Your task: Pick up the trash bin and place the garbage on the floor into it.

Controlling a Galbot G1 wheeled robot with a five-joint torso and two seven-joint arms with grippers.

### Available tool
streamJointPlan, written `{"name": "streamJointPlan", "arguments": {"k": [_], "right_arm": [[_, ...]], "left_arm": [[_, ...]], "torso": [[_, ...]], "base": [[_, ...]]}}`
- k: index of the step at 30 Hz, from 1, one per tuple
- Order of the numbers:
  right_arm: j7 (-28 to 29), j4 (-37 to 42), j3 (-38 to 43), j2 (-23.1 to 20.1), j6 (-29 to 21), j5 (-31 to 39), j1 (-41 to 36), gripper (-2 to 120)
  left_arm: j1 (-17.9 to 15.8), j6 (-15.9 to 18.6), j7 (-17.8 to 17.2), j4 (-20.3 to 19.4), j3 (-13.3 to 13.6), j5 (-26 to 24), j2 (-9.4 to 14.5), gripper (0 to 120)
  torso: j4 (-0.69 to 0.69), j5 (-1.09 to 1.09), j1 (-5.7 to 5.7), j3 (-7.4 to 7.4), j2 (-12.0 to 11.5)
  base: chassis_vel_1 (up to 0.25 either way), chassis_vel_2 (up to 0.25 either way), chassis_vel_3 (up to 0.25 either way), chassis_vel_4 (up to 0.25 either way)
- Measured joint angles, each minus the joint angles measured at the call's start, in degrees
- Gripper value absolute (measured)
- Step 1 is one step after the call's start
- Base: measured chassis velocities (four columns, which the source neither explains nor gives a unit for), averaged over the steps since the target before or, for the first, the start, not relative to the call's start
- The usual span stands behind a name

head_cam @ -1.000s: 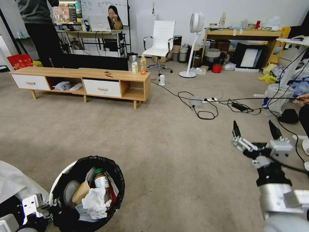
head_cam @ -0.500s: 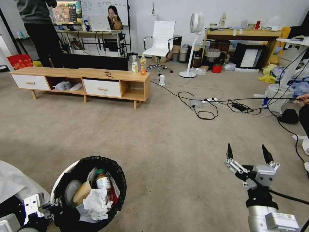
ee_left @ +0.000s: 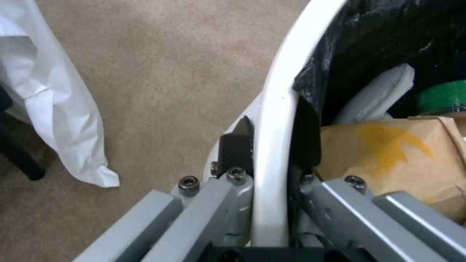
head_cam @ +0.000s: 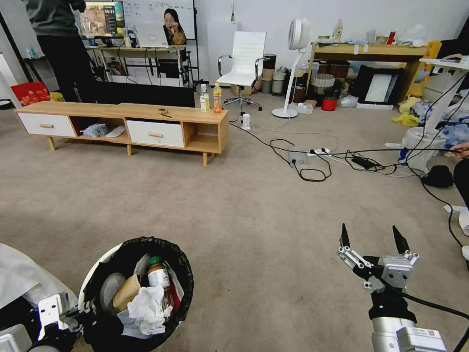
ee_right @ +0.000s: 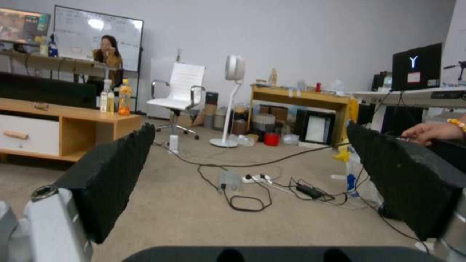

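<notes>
The trash bin [head_cam: 182, 274], white with a black bag over its rim, hangs at the lower left of the head view. My left gripper [head_cam: 78, 315] is shut on its near rim; in the left wrist view the gripper [ee_left: 272, 140] has one finger outside the white wall [ee_left: 274, 109] and one inside. The garbage lies inside the bin: a brown cardboard piece [head_cam: 126, 292], a white tissue [head_cam: 146, 305] and a green-capped bottle [head_cam: 157, 275]. My right gripper [head_cam: 371, 235] stands open and empty at the lower right above the bare floor [head_cam: 254, 215].
A low wooden cabinet [head_cam: 127, 124] with two drink bottles [head_cam: 217, 98] stands ahead to the left. Black cables and a power strip [head_cam: 312, 155] cross the carpet ahead to the right. A white plastic bag [head_cam: 19, 278] lies beside the bin. A standing fan [head_cam: 293, 68] is farther back.
My right gripper has dropped lower, still open. The bin and my left gripper have barely moved.
</notes>
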Motion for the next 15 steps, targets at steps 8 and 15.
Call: {"name": "streamJointPlan", "arguments": {"k": [8, 15], "right_arm": [[-0.2, -0.5, -0.1, 0.1, 0.4, 0.0, 0.3, 100], [-0.2, -0.7, -0.1, 0.0, 0.4, 0.2, 0.6, 100]], "left_arm": [[0.3, 0.0, 0.0, -0.3, -0.3, 0.0, 0.0, 1], [0.4, 0.0, 0.0, -0.3, -0.3, 0.1, 0.0, 1]], "torso": [[0.01, 0.0, 0.0, 0.0, 0.0], [0.0, 0.01, 0.0, 0.0, 0.0]], "base": [[-0.03, 0.019, 0.018, -0.031], [-0.165, 0.163, 0.165, -0.149]]}}
